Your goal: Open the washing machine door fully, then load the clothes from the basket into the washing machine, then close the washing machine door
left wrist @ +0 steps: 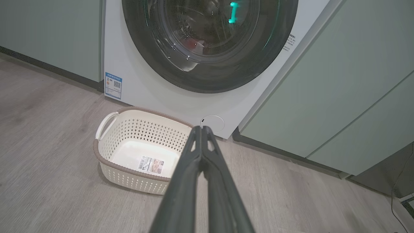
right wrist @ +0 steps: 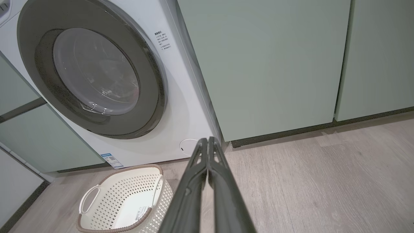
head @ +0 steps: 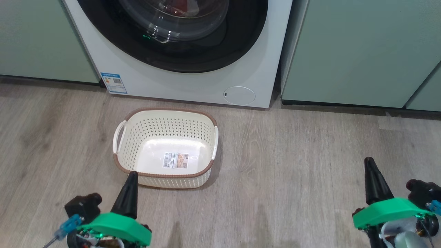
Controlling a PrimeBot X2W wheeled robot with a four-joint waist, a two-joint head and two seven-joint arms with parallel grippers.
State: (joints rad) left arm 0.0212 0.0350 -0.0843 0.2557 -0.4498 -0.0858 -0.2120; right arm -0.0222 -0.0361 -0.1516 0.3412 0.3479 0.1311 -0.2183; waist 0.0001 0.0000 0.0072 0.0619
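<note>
Left end effector (left wrist: 201, 128), right end effector (right wrist: 207, 139) pinched together; door (right wrist: 97, 76) closed

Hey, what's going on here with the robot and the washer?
Nothing is being handled right now. The washing machine door is shut, and the red clothes show through its glass, inside the drum. The basket sits empty on the floor in front of the washing machine. The left gripper and right gripper hover low over the floor, both shut and holding nothing.
</note>
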